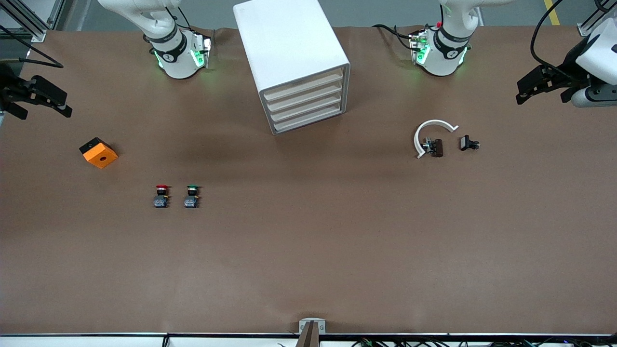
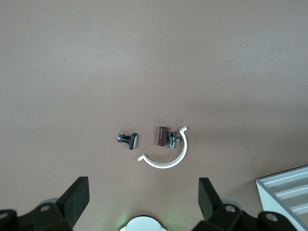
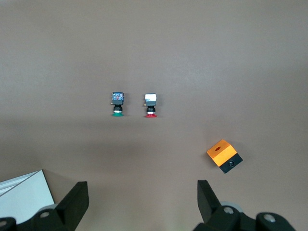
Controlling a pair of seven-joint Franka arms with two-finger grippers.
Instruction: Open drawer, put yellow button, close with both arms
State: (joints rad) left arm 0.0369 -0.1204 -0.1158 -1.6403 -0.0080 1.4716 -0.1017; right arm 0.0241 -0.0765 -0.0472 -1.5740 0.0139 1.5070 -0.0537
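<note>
The brown table (image 1: 308, 250) carries a white cabinet (image 1: 289, 58) near the edge where the robots stand; its 4 drawers (image 1: 308, 102) are all closed. The left pincer (image 1: 544, 86) hangs wide open and empty over the left arm's end of the table. The right pincer (image 1: 36, 96) hangs the same way over the right arm's end. The yellow button (image 1: 99, 153), an orange-and-black block, lies near the right arm's end.

A robotics lab: two white arms (image 1: 168, 48) are bolted to a brown-covered table (image 1: 308, 250), with aluminium framing (image 1: 29, 19) and loose cables (image 1: 400, 343).
</note>
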